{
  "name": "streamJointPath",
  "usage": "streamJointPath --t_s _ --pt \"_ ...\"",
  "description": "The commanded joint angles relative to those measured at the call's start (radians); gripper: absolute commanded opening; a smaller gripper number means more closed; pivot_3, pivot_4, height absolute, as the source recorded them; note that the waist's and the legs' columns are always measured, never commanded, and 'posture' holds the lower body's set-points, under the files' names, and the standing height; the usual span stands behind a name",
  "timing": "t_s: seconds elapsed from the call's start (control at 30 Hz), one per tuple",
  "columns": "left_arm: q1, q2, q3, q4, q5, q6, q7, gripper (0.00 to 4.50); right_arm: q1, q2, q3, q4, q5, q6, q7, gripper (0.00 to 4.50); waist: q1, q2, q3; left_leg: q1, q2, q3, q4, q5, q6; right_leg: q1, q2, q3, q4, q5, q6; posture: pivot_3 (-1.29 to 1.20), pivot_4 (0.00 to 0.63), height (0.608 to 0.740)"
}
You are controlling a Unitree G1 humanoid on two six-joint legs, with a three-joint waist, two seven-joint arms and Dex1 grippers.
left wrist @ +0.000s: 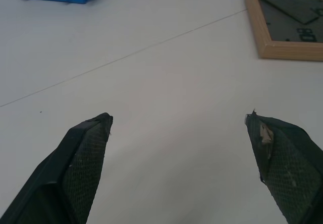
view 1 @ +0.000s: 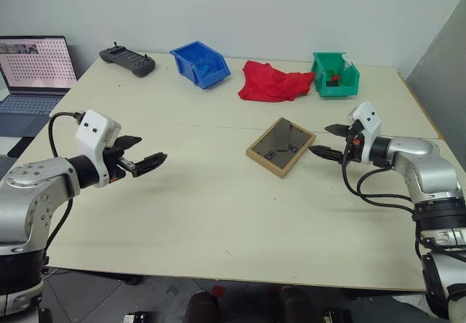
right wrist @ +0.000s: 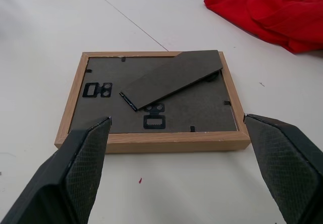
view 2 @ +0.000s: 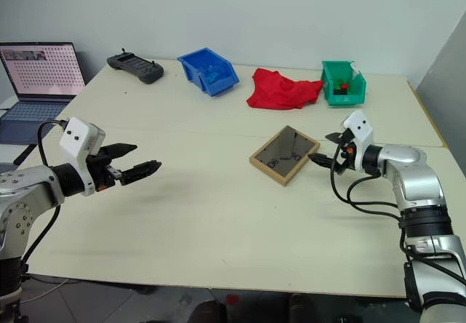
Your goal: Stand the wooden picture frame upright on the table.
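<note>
Black fingers of the left gripper [view 1: 144,156] stand wide apart and empty, hovering over bare bench [view 1: 204,221] well left of the work. Right of centre, mostly on the near side of the seam, the wooden picture frame [view 1: 280,146] lies flat, dark back up, easel stand folded against it. Nothing is lifted yet; all the standing-up remains. Its long axis seems to run diagonally, from near-left to far-right. The right gripper [right wrist: 176,171] is wide open, empty, just beside the frame's edge.

No text, label or number can be read anywhere; the laptop [view 2: 40,76] at the table's far left shows a grid of small marks, perhaps characters, too small to make out
</note>
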Motion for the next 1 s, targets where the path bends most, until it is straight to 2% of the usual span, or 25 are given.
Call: streamJointPath --t_s 0.03,0.33,0.37,0.47,0.57,0.7,0.97,1.0 --pt "-0.033 0.012 0.0 -0.007 0.001 -0.015 -0.002 4.5 -0.003 -0.019 -0.034 -0.022 0.006 -0.017 -0.007 4.46 0.0 0.0 0.0 0.0 0.0 0.0 0.0 0.0 0.0 0.0 0.0 0.0 0.0 0.0 0.0 0.0 0.15 0.74" --pt "-0.075 0.009 -0.021 0.037 0.016 -0.032 -0.012 4.5 0.012 -0.014 -0.044 -0.034 0.015 -0.001 -0.025 4.46 -0.001 0.0 0.0 0.0 0.0 0.0 0.0 0.0 0.0 0.0 0.0 0.0 0.0 0.0 0.0 0.0 0.15 0.74" --pt "-0.077 0.011 -0.029 0.047 0.024 -0.035 -0.012 4.5 0.016 -0.011 -0.048 -0.049 0.029 0.016 -0.02 4.29 -0.001 0.0 0.0 0.0 0.0 0.0 0.0 0.0 0.0 0.0 0.0 0.0 0.0 0.0 0.0 0.0 0.15 0.74" --pt "-0.073 0.016 -0.048 0.048 0.029 -0.042 -0.03 4.07 0.044 -0.022 -0.057 -0.097 0.057 0.045 0.003 3.7 0.001 0.0 0.0 0.0 0.0 0.0 0.0 0.0 0.0 0.0 0.0 0.0 0.0 0.0 0.0 0.0 0.15 0.74" --pt "-0.097 -0.011 -0.049 0.067 0.025 -0.055 -0.022 3.34 0.055 -0.021 -0.063 -0.09 0.046 0.032 -0.029 2.9 0.001 0.0 0.0 0.0 0.0 0.0 0.0 0.0 0.0 0.0 0.0 0.0 0.0 0.0 0.0 0.0 0.15 0.74" --pt "-0.135 -0.04 -0.092 0.091 0.039 -0.073 -0.024 2.55 0.047 -0.014 -0.058 -0.099 0.046 0.043 -0.052 2.03 0.001 0.0 0.0 0.0 0.0 0.0 0.001 0.0 0.0 0.0 0.0 0.0 0.0 0.0 0.0 0.0 0.15 0.74" --pt "-0.258 -0.204 -0.233 0.262 0.15 -0.21 0.016 0.77 0.034 0.029 -0.045 -0.052 -0.035 0.032 -0.224 0.06 0.002 0.0 0.0 0.0 0.0 0.0 0.001 0.0 0.0 0.001 0.0 0.0 0.0 0.0 0.0 0.0 0.15 0.74" --pt "-0.281 -0.235 -0.254 0.303 0.169 -0.238 0.022 0.61 0.033 0.04 -0.037 -0.059 -0.047 0.033 -0.247 0.0 0.001 0.0 0.0 0.0 0.0 0.0 0.001 0.0 0.0 0.001 0.0 0.0 0.0 0.0 0.0 0.0 0.15 0.74"
